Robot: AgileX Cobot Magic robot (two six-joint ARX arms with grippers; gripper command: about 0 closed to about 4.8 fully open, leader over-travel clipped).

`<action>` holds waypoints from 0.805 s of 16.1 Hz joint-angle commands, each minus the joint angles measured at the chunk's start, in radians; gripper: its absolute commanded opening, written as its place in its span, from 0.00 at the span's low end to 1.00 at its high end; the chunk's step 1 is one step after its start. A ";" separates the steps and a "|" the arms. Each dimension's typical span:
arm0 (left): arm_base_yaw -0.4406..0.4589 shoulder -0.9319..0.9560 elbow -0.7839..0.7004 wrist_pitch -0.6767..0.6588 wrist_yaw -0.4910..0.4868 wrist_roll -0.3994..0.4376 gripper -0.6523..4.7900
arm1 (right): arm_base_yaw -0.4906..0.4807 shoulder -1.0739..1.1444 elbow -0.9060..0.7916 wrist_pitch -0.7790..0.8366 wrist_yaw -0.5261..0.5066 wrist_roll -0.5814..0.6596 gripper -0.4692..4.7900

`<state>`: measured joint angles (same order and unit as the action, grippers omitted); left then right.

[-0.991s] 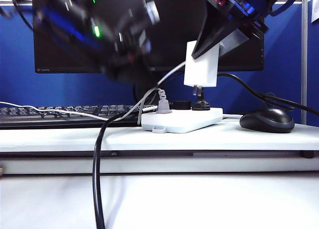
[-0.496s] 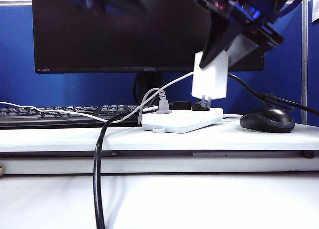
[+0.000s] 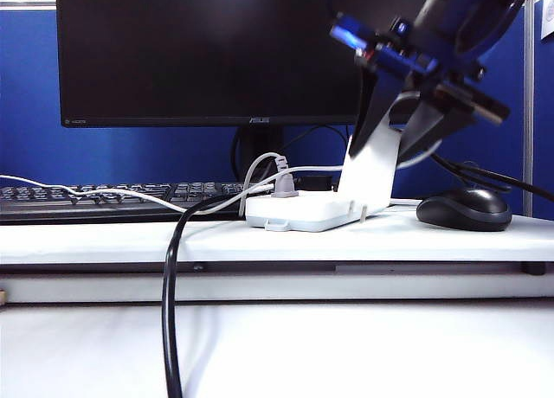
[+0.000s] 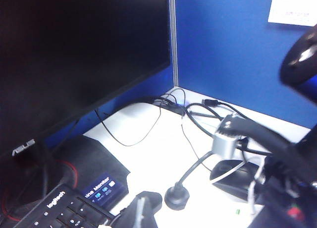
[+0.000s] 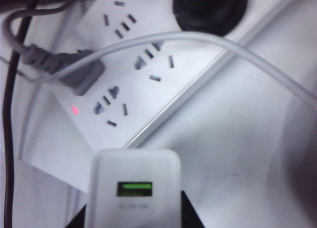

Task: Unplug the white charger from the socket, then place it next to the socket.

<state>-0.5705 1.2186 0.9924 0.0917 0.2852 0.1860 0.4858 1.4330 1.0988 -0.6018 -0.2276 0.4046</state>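
One white charger [image 3: 370, 177] is out of the socket [image 3: 312, 209] and clamped in the right pincer [image 3: 394, 130], hanging tilted below its jaws. Its lower end is at the right end of the socket, with two prongs showing just above the worktop [image 3: 260, 240]; contact cannot be confirmed. In the right wrist view the charger [image 5: 132, 188] sits between the jaws with its one thin white cable [image 5: 198, 42] arching over the one socket [image 5: 133, 64] beyond it. Two plugs occupy that strip: one grey plug [image 5: 74, 72] and one black plug [image 5: 210, 7], the latter farther from the pincer. One red indicator light [image 5: 75, 110] is lit. One mouse [image 3: 464, 209] lies below and beside the right pincer; one keyboard [image 3: 104, 199] and one monitor [image 3: 208, 52] are well apart from it. The left pincer is shut and empty.
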 commanded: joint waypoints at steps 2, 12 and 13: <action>-0.001 -0.004 0.003 -0.003 -0.001 -0.003 0.11 | 0.002 0.042 0.003 0.059 0.007 0.144 0.09; -0.001 -0.004 0.003 -0.005 -0.001 -0.003 0.11 | -0.004 0.098 0.003 -0.008 -0.002 0.267 0.67; -0.001 -0.004 0.003 -0.005 0.000 -0.003 0.11 | -0.004 0.097 0.003 -0.009 -0.002 0.259 0.84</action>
<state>-0.5705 1.2186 0.9924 0.0849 0.2844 0.1860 0.4801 1.5299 1.1053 -0.5808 -0.2314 0.6750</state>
